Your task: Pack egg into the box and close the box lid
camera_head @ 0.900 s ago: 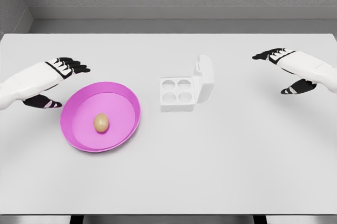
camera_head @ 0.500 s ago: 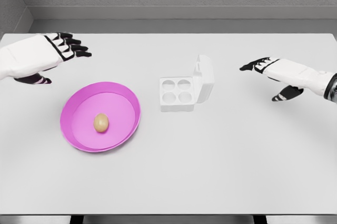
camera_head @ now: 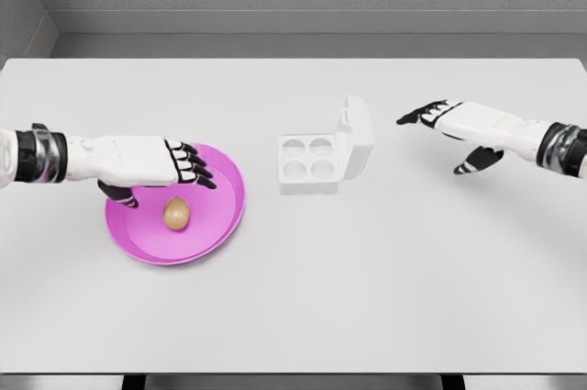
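Tan egg: lies on its own in the middle of a pink plate, lower left of the frame, with nothing gripping it; not yet packed.
Pink plate: shallow and round, with a raised rim that probably keeps the egg from rolling off; bare floor surrounds the egg on all sides.
Left hand: comes in from the left edge and hovers over the plate's upper left part, just above and left of the egg; fingers loosely spread, thumb hanging below, holding nothing. It looks set to reach for the egg.
White box: sits at the frame's centre, right of the plate and apart from it; four round cups, all empty, face up.
Box lid: stands up along the box's right edge, open, so the cups are reachable from the left and from above.
Right hand: hovers in the upper right, right of the lid and apart from it, fingers extended and relaxed, empty; well placed, I judge, to push the lid shut.
White table: wide bare surface across the lower half and between plate and box, giving open room; its near edge runs along the bottom.
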